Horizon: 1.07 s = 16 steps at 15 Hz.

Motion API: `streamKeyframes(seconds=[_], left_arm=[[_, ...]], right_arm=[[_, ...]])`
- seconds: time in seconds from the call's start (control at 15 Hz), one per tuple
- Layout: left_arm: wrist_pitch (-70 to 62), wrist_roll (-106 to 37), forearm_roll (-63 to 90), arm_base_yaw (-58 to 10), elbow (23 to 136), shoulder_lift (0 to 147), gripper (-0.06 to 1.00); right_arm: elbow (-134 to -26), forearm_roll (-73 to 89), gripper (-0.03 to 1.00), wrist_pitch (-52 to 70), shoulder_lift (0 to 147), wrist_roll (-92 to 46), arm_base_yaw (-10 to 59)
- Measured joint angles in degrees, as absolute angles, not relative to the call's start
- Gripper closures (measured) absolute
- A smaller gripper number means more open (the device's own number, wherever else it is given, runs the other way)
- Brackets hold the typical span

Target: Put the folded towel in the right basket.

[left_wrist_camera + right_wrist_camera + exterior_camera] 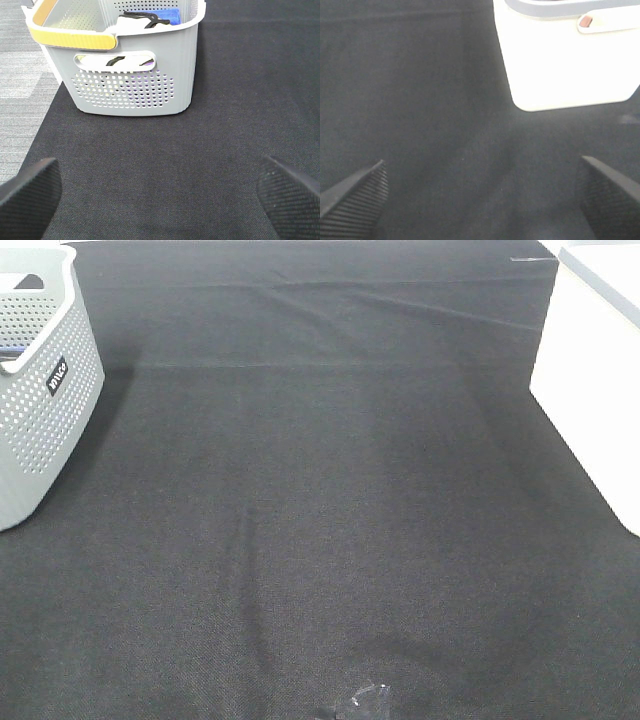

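The tabletop (pixel 330 540) is covered with a dark cloth, slightly creased toward the far side. A grey perforated basket (pixel 40 380) stands at the far left; the left wrist view shows its yellow-wrapped handle (pixel 75 37) and some dark and blue items (pixel 150 17) inside. A white basket (pixel 590 380) stands at the far right edge, only partly in frame.

No folded towel is visible on the cloth in any view. Whether it lies among the items in the grey basket, or already in the white one, cannot be told.

Left tool (pixel 160 192): spread wide, holding nothing, hovering over bare cloth and facing the grey basket. Right tool (pixel 480 195): spread wide, holding nothing, facing the white basket (pixel 565 55).

A small pale scrap (pixel 365 702) lies on the cloth at the near edge; its nature is unclear.

Risks, as judged:
- With the towel unlocated, either arm may close on the wrong item in the grey basket.
- A grasp low to the surface could pinch the cloth itself and drag it, shifting both baskets.
- The white basket is only partly in frame, so a drop could miss.
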<state>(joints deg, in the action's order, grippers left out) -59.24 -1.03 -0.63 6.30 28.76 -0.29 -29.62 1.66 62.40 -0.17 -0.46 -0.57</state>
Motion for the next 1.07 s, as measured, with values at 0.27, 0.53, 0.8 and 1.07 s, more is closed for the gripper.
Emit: streamKeyframes(seconds=[0.27, 0.53, 0.8, 1.07], left_arm=[[-59.24, -1.03, -0.63, 6.3, 28.76, -0.29, -0.05], [-59.24, -1.03, -0.63, 6.3, 28.76, -0.29, -0.05], [-59.24, -1.03, -0.63, 6.3, 28.76, -0.29, -0.05], [-59.24, -1.03, -0.63, 6.3, 28.76, -0.29, -0.05]], right_arm=[[-28.88, 2.35, -0.01, 61.71, -0.23, -0.46, -0.57], [-28.88, 2.41, -0.01, 61.59, -0.23, -0.46, -0.57], [-28.88, 2.41, -0.01, 61.59, -0.23, -0.46, -0.57], [-28.88, 2.41, -0.01, 61.59, -0.23, -0.46, -0.57]])
